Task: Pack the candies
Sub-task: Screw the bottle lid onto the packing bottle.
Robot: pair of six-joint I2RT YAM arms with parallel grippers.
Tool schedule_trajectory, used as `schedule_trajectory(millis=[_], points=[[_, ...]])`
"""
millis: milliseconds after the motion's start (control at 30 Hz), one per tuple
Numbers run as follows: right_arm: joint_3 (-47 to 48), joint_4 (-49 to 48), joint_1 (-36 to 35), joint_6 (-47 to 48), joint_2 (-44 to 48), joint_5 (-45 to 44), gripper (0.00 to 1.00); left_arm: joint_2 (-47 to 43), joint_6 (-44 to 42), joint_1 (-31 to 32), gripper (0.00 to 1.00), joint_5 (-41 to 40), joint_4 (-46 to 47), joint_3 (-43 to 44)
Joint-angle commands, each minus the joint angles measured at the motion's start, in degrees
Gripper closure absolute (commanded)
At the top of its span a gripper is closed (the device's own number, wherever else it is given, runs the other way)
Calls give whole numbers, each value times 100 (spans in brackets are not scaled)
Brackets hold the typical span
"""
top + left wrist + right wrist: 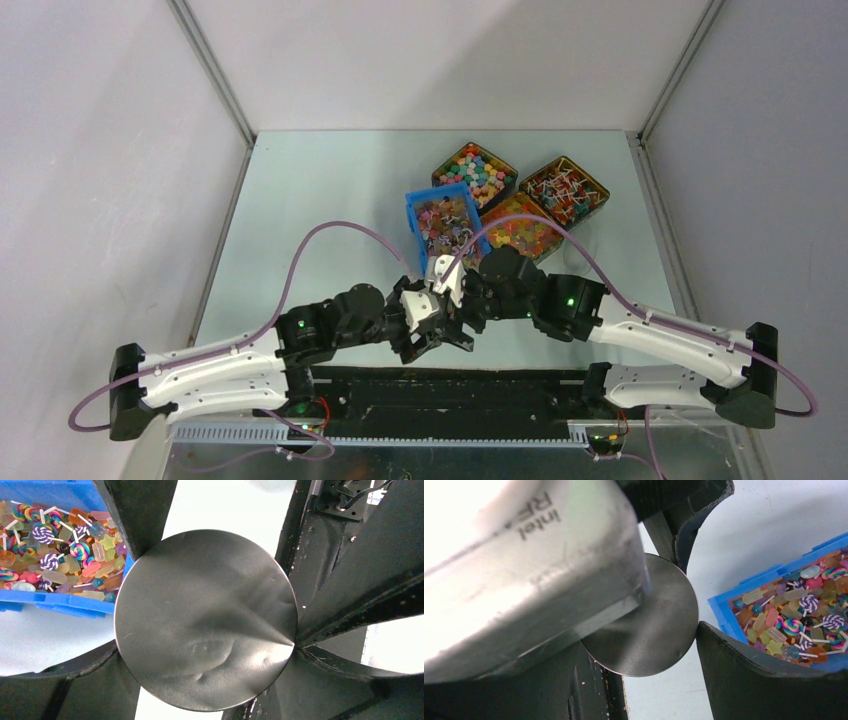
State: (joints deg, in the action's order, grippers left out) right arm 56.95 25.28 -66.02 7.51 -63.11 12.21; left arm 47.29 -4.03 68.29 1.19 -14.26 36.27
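Observation:
The candies (522,233) are many-coloured sweets, gummies and lollipops in several bins. Both grippers meet near the table's front, over a thin, dented round metal disc (205,620) held above the table. In the left wrist view the disc's whole width sits between the left gripper's (127,600) fingers and touches both. In the right wrist view the disc (649,630) has its whole width between the right gripper's (689,596) fingers. A crease runs to its rim. From above, the left gripper (432,335) and right gripper (462,300) overlap.
A blue bin (412,212) of lollipops and mixed gummies stands just beyond the grippers; it also shows in the left wrist view (65,605) and the right wrist view (724,612). Behind are a bin of multicoloured sweets (475,172) and a bin of stick lollipops (563,190).

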Motion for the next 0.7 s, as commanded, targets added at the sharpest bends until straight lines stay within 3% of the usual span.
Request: schedule_trajectory(millis=[0, 333, 500, 667], points=[[-106, -1121, -168, -718, -100, 31, 15, -17, 134, 19, 54, -282, 2237, 180], [-114, -1025, -140, -620, -43, -24, 10, -68, 126, 20, 54, -190, 2099, 102], [-114, -814, -79, -499, -3, -5, 1, -159, 84, 22, 54, -165, 1884, 37], [-246, -632, 45, -375, 193, -20, 0, -244, 97, 18, 54, -163, 1749, -107]])
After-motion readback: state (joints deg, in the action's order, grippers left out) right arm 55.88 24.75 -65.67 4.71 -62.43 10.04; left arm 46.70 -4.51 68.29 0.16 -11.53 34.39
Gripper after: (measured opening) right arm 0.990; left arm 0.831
